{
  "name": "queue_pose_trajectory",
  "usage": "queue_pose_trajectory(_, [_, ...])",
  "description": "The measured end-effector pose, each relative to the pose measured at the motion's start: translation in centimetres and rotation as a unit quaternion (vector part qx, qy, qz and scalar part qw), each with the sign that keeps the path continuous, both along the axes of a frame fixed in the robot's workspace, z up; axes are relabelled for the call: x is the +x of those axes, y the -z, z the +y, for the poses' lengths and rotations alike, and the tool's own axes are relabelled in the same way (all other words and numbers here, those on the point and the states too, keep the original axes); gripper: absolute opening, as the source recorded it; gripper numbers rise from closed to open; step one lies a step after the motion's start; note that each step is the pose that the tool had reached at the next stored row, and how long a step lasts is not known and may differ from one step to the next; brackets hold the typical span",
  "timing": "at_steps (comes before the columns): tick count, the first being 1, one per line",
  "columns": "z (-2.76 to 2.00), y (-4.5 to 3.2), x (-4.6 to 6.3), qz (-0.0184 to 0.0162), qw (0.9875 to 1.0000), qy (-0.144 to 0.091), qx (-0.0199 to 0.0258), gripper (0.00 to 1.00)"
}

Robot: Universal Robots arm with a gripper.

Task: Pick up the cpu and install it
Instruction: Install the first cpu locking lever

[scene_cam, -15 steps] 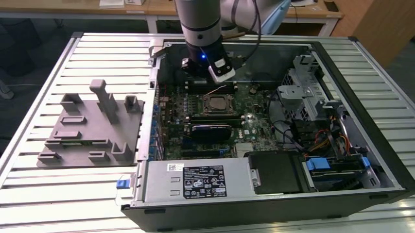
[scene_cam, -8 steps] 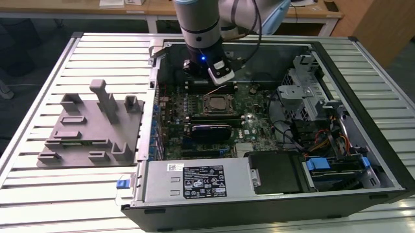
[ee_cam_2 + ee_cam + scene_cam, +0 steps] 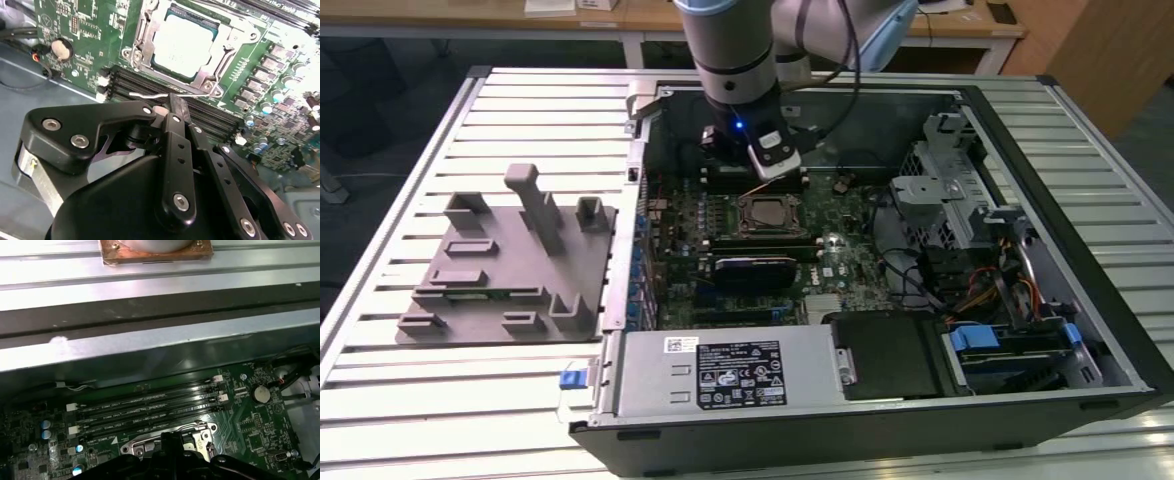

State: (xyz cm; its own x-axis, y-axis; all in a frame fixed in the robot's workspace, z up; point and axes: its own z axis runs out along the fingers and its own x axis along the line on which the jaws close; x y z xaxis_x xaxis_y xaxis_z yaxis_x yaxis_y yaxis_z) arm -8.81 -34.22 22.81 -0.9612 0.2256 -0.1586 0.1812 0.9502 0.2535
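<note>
The cpu, a silvery square plate, lies flat inside the motherboard socket, with the socket's metal frame around it. In the exterior view the cpu sits in the middle of the board inside the open computer case. My gripper hangs just beside the socket on the memory-slot side, fingers shut together with nothing between them. Its tip is at the thin silver socket lever; I cannot tell whether they touch. From the exterior view the gripper is just behind the socket.
A grey tray with upright posts lies on the slatted table at the exterior view's left. A black heatsink block sits in front of the socket. Memory slots, a power supply and the drive cage crowd the case.
</note>
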Motion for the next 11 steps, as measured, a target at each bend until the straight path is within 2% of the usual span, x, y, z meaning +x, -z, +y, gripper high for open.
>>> queue_pose_trajectory(8, [0.09, 0.55, 0.68, 0.0, 0.9998, 0.019, 0.0, 0.11])
queue_pose_trajectory(11, [0.36, 0.7, 0.83, 0.0, 0.9997, 0.023, 0.0, 0.11])
